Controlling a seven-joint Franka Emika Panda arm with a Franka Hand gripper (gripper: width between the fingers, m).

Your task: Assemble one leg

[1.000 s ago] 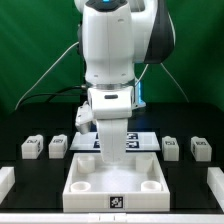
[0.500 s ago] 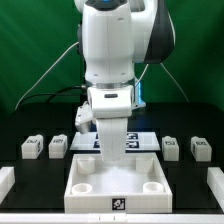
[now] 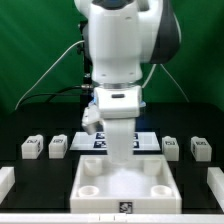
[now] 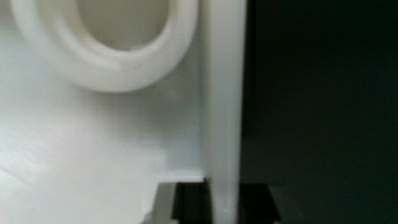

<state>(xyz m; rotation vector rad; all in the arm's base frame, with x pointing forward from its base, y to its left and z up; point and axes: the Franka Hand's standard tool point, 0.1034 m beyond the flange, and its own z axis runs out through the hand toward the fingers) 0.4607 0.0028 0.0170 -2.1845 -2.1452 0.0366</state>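
Four small white legs with square tags lie in a row on the black table: two at the exterior view's left and two at its right. The large white square tray with corner sockets lies in front of them. My gripper reaches down onto the tray's far wall. In the wrist view, the gripper has a dark finger on each side of the thin white tray wall and is shut on it. A round corner socket shows beside the wall.
The marker board lies behind the tray, partly hidden by the arm. White blocks sit at the table's front corners. A green backdrop and cables stand behind.
The arm and the tray have shifted together toward the exterior view's right and a little nearer the camera. The four legs have not moved.
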